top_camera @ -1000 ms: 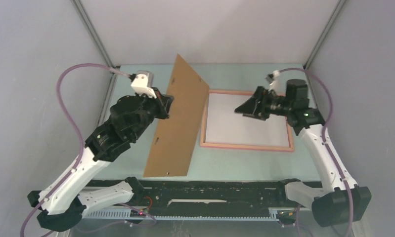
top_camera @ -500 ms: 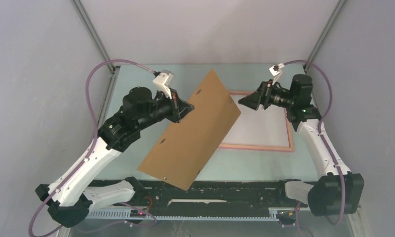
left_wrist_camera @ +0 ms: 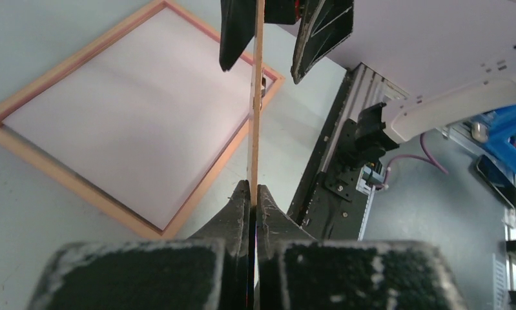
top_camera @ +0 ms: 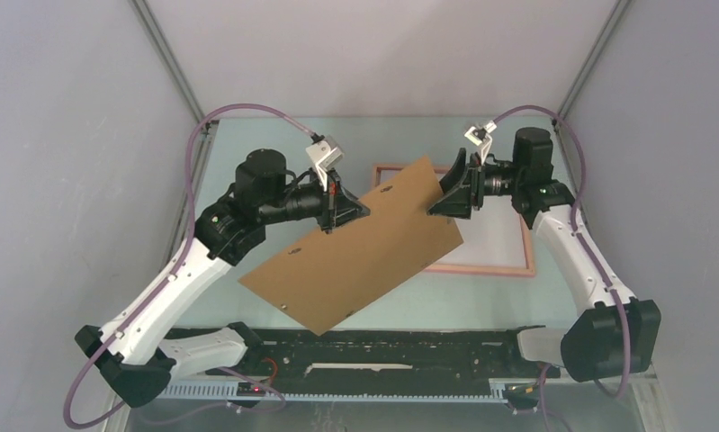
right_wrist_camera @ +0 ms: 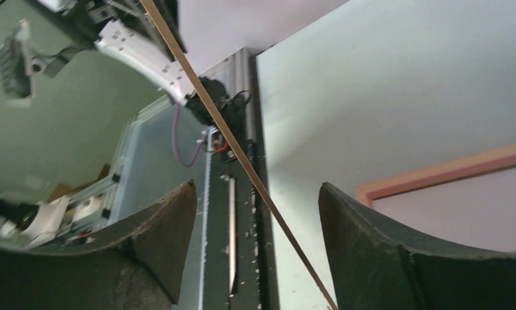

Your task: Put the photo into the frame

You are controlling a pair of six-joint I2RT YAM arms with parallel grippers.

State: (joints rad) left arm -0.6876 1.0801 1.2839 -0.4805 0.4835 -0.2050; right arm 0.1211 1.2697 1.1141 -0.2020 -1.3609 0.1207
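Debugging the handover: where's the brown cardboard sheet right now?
Top view: the cardboard sheet hangs tilted, centre, above the frame's left part. The left claw is shut on its far edge; its right edge sits between the fingers of the open right claw.

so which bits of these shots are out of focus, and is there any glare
Left wrist view: the left gripper is a soft blur up close, while the frame and the edge-on cardboard sheet look crisp. Right wrist view: the right gripper is likewise soft, and the sheet shows only as a thin line. Top view: sharp, evenly lit, no obvious glare, only faint shadows.
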